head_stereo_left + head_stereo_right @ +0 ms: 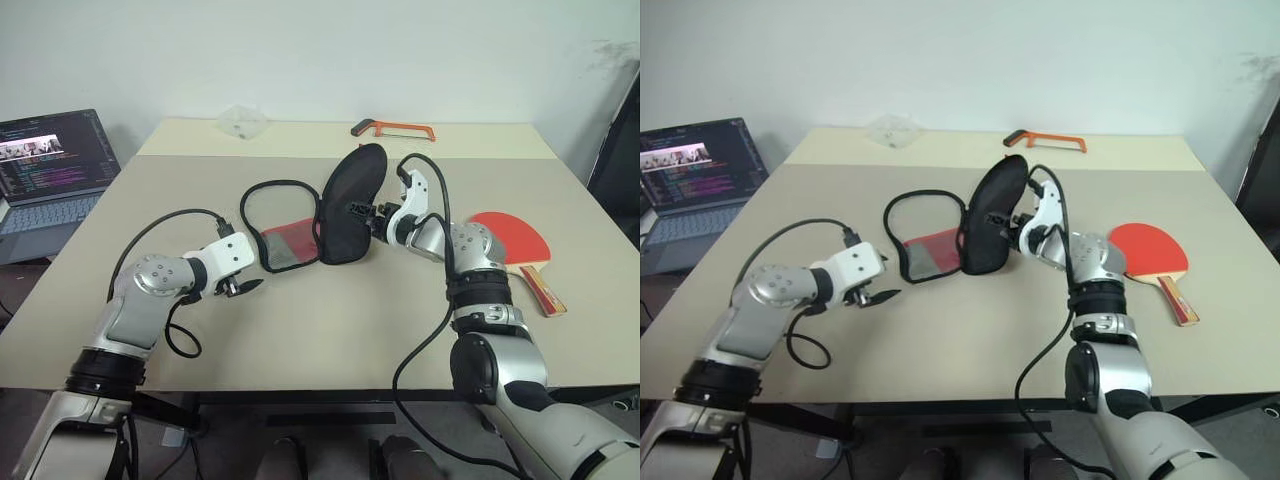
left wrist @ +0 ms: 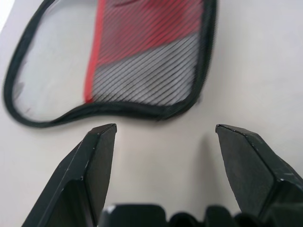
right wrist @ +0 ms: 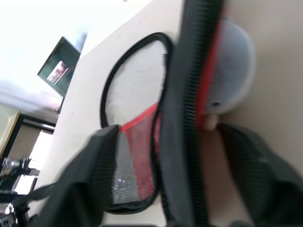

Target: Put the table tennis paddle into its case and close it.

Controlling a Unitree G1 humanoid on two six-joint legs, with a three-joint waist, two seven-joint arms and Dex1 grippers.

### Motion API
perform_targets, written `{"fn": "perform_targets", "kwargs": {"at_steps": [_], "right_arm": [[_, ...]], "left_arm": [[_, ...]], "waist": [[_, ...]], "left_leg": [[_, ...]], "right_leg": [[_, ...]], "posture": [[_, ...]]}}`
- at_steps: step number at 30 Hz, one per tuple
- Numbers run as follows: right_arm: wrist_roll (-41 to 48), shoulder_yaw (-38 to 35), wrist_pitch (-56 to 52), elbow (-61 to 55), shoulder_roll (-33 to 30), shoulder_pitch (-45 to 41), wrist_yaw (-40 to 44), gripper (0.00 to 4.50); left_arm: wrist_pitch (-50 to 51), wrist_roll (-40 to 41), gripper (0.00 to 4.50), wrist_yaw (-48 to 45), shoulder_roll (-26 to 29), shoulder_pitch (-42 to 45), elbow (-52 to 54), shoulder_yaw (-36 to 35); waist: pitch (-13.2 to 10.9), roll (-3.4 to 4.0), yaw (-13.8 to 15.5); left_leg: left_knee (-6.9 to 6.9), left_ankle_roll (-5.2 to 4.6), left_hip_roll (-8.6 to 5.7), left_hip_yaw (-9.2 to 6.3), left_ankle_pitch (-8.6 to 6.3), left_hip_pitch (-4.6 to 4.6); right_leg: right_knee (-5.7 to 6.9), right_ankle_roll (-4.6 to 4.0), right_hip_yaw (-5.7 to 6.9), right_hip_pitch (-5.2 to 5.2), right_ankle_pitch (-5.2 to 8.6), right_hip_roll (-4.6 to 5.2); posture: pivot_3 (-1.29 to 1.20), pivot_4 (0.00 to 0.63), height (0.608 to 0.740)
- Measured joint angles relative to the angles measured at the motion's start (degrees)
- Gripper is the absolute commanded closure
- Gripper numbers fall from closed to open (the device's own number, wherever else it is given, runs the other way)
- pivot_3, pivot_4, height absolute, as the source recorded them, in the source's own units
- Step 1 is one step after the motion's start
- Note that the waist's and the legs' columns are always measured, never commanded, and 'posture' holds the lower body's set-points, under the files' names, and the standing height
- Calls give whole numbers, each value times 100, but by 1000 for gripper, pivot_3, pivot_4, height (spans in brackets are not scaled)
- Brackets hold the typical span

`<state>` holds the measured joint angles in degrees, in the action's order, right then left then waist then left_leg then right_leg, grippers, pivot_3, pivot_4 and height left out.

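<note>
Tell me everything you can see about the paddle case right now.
The case is a soft, paddle-shaped pouch, unzipped and spread open near the middle of the table. One half lies flat: see-through mesh with a red panel and a black-trimmed edge. The other half, black fabric, stands raised on edge, its zip teeth running between the right gripper's fingers. The left gripper hovers open just short of the flat half, not touching it. A small grey object is inside.

case (image 1: 352,205): black mesh, red | paddle (image 1: 513,238): red face | hacksaw (image 1: 392,129): orange
</note>
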<state>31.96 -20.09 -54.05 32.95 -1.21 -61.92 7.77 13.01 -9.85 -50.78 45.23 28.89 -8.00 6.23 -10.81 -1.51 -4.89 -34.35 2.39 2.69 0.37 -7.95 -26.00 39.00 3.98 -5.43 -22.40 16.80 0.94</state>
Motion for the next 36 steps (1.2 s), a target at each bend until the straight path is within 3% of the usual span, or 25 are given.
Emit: {"fn": "perform_targets", "kwargs": {"at_steps": [6,7,15,24,36], "right_arm": [[-240,780,14,-231,-232,-578,555,4290],[-311,903,38,-278,-288,-679,656,4482],[-601,1426,372,-149,-510,-1385,1473,4482],[-346,1174,806,518,-320,-2516,2306,4482],[-160,1067,901,699,-83,-2652,2892,4482]], "left_arm": [[-47,2,833,169,-1,13,-198,2],[-75,2,833,185,-1,18,-218,3],[-115,-7,833,322,-1,79,-342,6],[-132,-24,833,427,0,81,-383,9],[-108,-40,833,642,2,-1,-359,8]], "waist": [[0,0,7],[0,0,8],[-1,0,12],[0,-1,13],[0,-3,11]], "left_leg": [[10,0,0,0,0,-2],[13,0,0,0,0,-2],[31,0,1,4,0,-7],[39,1,2,4,0,-14],[37,1,1,6,1,-47]], "right_leg": [[1,-8,3,-10,5,0],[1,-10,3,-11,6,0],[4,-18,3,-28,10,0],[5,-25,9,-38,14,1],[22,-26,5,-79,13,2]], "posture": [[0,150,740],[0,150,740],[0,150,740],[0,150,740],[0,150,740]]}}
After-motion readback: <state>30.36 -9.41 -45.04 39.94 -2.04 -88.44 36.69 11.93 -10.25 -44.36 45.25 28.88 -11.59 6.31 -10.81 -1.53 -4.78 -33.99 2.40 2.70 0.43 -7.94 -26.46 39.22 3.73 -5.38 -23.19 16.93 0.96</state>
